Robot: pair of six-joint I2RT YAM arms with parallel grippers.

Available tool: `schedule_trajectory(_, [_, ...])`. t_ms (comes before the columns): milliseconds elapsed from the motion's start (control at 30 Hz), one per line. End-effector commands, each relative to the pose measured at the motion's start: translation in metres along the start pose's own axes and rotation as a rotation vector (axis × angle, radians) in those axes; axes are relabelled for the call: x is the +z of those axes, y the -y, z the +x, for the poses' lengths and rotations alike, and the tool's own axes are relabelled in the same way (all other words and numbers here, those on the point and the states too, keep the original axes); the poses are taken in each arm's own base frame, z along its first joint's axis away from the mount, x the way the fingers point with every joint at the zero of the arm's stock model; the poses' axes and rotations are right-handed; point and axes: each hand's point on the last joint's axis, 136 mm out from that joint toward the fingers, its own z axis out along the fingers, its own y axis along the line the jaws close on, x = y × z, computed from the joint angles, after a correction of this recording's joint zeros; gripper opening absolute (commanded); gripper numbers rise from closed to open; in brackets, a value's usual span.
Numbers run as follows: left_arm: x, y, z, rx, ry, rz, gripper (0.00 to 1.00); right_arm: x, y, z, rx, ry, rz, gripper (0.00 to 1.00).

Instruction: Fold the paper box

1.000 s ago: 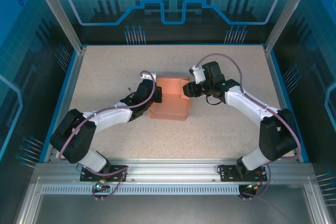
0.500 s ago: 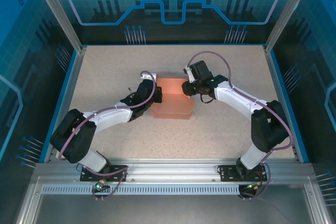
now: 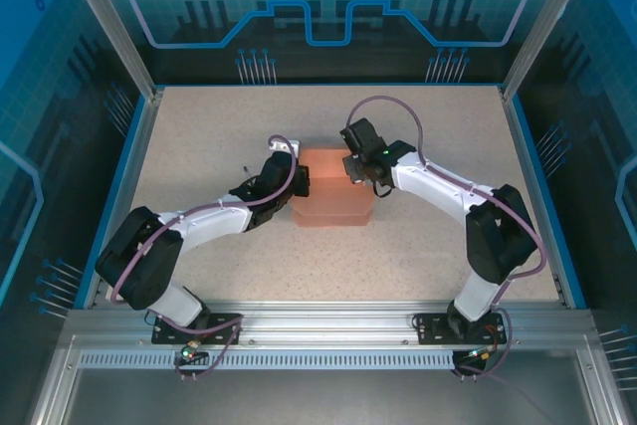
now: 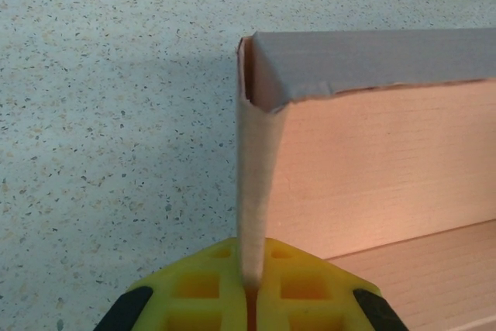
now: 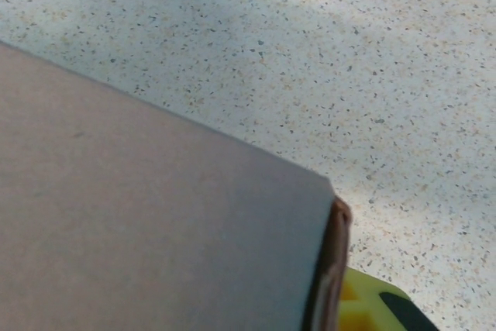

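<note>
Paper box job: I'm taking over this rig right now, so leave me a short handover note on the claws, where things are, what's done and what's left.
Left claw: shut on the paper box, pinching the edge of an upright side wall.
Right claw: at the box's far right corner, a panel lying against its finger; open or shut is unclear.
Box: middle of the table, between both arms.
Done: walls raised, box partly formed.
Left: probably folding the remaining panels and closing it.
</note>
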Motion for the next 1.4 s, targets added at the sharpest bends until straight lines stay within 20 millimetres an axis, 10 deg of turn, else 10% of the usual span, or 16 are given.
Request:
schedule_trajectory(0, [-0.001,0.008,-0.013,-0.015,0.033,0.018,0.01,0.006,0.029,0.014,-0.05,-0.059,0.184,0.15])
schedule_trajectory(533, [-0.002,0.006,-0.013,-0.012,0.033,0.009,0.01,0.006,0.059,0.022,-0.114,-0.11,0.389,0.13])
schedule_trajectory(1367, [0.001,0.007,-0.01,-0.009,0.025,0.009,0.01,-0.03,0.007,-0.013,0.079,0.027,-0.062,0.45])
